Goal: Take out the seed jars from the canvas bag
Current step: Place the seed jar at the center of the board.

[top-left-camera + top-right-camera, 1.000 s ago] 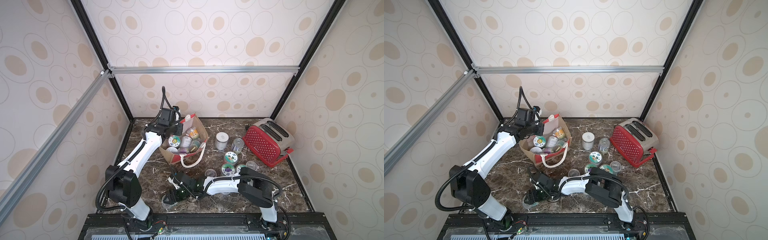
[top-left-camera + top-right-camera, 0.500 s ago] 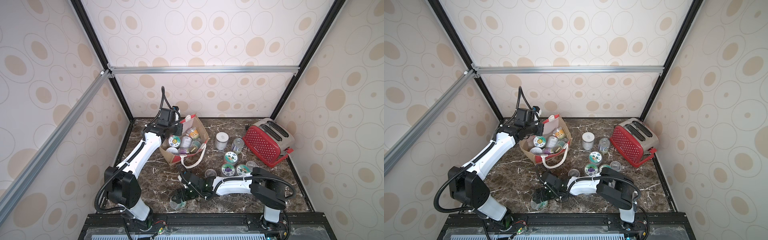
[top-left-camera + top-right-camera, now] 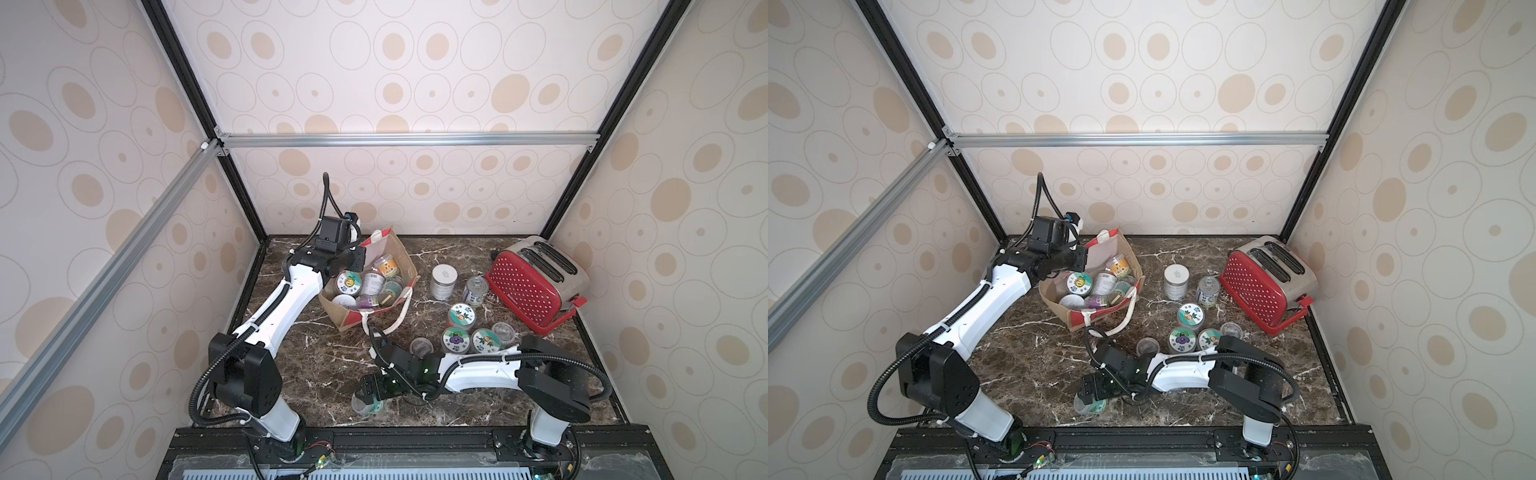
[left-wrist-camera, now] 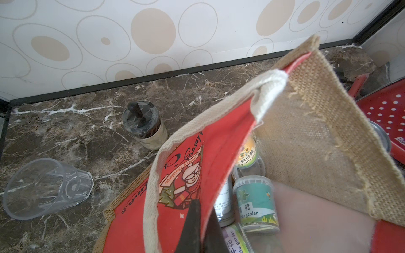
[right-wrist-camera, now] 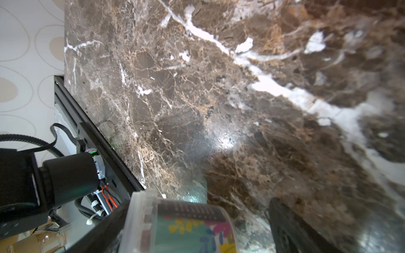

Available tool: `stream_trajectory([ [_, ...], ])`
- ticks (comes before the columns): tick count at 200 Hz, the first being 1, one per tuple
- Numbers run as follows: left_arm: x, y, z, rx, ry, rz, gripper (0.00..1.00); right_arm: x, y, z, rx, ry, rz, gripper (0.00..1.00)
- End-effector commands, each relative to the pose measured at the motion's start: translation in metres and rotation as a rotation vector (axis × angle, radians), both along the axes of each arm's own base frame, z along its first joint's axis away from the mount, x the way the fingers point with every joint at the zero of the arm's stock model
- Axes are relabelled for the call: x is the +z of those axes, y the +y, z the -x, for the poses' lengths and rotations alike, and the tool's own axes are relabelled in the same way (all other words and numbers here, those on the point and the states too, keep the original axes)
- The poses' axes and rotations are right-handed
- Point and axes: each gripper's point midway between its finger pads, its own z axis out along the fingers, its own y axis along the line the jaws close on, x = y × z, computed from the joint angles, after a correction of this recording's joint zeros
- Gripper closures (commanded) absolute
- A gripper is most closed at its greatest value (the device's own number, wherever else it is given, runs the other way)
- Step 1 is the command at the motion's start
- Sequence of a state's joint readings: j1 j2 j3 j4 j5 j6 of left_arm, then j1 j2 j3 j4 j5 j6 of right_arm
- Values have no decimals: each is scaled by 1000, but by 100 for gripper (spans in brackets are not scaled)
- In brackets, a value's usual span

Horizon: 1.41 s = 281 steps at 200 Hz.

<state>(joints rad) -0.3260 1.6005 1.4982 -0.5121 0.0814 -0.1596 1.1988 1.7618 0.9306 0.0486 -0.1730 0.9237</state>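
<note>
Nearest to the front edge of the marble table [image 3: 324,365], well in front of the canvas bag [image 3: 402,254], one seed jar [image 5: 179,227] with a teal flowered label was between the fingers of the right gripper [image 5: 197,210]. Its jaws stood wide open. One finger [image 5: 103,227] was at the lid end and the other one [image 5: 291,227] was clearly apart from the jar, so nothing was gripped. The jar seemed to lie on its side.

Farther back, to the right of the bag, more seed jars [image 3: 456,338] with cartoon lids stood on the table, with small clear cups [image 3: 420,345] beside them and two taller jars [image 3: 444,281] behind. Several jars [image 3: 349,281] were inside the bag.

The left gripper [image 4: 201,230] was closed on the red side panel of the bag, at its rim.

A red toaster [image 3: 536,282] stood far to the right of the bag. Behind the bag, near the wall, a black-topped shaker [image 4: 142,122] stood upright and a clear glass [image 4: 47,188] lay on its side.
</note>
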Motion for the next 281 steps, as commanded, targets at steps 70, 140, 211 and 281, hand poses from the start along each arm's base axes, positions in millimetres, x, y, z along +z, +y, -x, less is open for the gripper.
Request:
stream_trajectory([
  [70,23,1,10,-11,-12,24,100,-10,-31,-4,-34,-24,41,0],
  [140,25,0,11,-13,-12,34,100,-5,-45,-4,-52,-53,35,0],
  [211,23,-2,11,-14,-6,33,100,-4,-43,4,44,-135,-97,10],
  [281,21,-2,11,-11,-1,32,100,23,-54,16,140,-225,-143,7],
])
